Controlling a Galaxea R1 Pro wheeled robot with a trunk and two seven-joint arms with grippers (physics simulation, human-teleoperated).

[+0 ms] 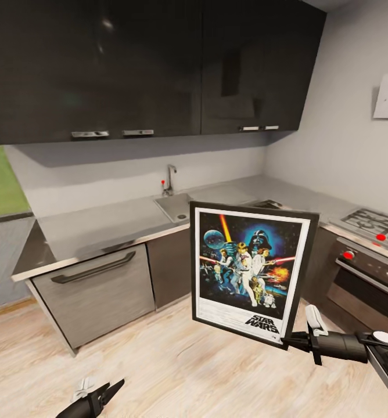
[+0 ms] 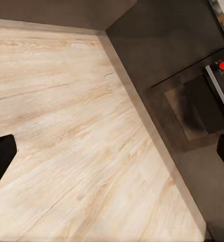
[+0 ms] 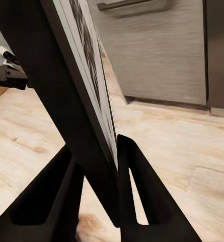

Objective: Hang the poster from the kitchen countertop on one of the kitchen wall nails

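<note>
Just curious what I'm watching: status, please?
Right gripper shut on poster, lifted off countertop. Left gripper open, low. No wall nails spotted yet.

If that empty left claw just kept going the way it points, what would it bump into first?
Most likely the wooden floor: the left claw points down at bare boards beside the oven, with nothing between, though depth is hard to judge.

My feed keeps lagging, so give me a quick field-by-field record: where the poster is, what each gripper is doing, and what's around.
poster: off the countertop, held upright in the air, printed side facing the head camera
right gripper: shut on the poster's lower right corner; fingers clamp the frame edge
left gripper: low over the wood floor, holding nothing, jaws apart
countertop: behind the poster, with sink and tap
hob: right of the poster, oven below
wall nails: too small to make out
</note>
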